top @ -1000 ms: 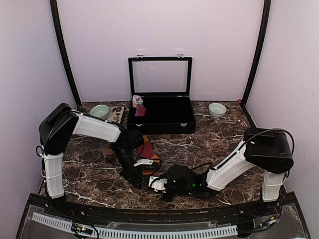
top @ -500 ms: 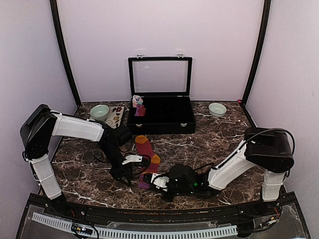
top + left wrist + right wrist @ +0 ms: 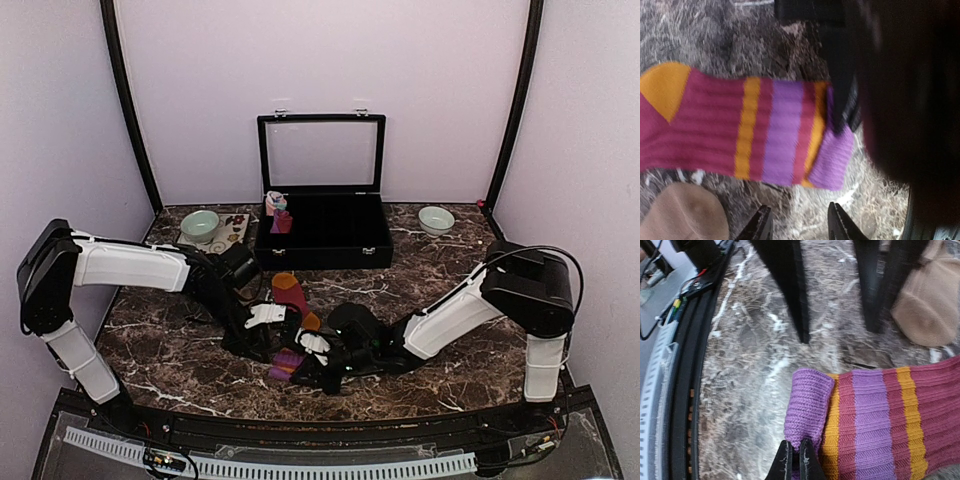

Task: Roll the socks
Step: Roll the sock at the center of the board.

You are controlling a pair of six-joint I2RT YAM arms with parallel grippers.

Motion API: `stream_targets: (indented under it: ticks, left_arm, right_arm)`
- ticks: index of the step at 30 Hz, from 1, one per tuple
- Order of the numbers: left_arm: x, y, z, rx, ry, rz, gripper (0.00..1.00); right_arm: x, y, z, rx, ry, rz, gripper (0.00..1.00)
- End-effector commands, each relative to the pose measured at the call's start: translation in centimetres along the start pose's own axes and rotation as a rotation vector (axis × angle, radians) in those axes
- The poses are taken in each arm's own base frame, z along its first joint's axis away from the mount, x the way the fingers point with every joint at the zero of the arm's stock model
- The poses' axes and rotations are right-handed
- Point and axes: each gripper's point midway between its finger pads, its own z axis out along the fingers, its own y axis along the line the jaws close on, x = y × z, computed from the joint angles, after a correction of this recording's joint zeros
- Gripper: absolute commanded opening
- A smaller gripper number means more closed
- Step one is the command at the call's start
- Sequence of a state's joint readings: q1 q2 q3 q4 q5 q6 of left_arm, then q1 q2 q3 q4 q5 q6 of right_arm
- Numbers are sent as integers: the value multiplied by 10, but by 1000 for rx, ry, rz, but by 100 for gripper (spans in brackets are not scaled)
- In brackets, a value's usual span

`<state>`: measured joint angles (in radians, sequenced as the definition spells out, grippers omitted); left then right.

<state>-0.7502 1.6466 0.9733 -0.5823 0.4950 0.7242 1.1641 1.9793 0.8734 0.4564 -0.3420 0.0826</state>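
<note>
Right wrist view: the right gripper (image 3: pixel 795 460) is clenched on the purple cuff (image 3: pixel 807 400) of the red-maroon sock (image 3: pixel 880 415), which lies on the arms' side of the case (image 3: pixel 322 255). The left gripper (image 3: pixel 800 227) hangs released beside the cuff. The thin pinch could slip once rolling starts, letting the cuff unfold.

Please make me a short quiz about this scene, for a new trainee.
1. True or false: the right gripper is shut on the striped sock.
2. The left gripper is: A) open and empty; B) holding a tan sock; C) shut and empty.
3. How many bowls stand on the table?
Key: 1 true; 2 A; 3 two.
</note>
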Motion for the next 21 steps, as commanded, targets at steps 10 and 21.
stream_targets:
  ticks: [10,21]
  left_arm:
    - [-13,-39,19,50,-8,197,36]
    - [0,7,-24,-150,-119,64,78]
  right_arm:
    - [118,-21,-3,2,332,426,0]
    - [139,-47,-13,133,359,449,0]
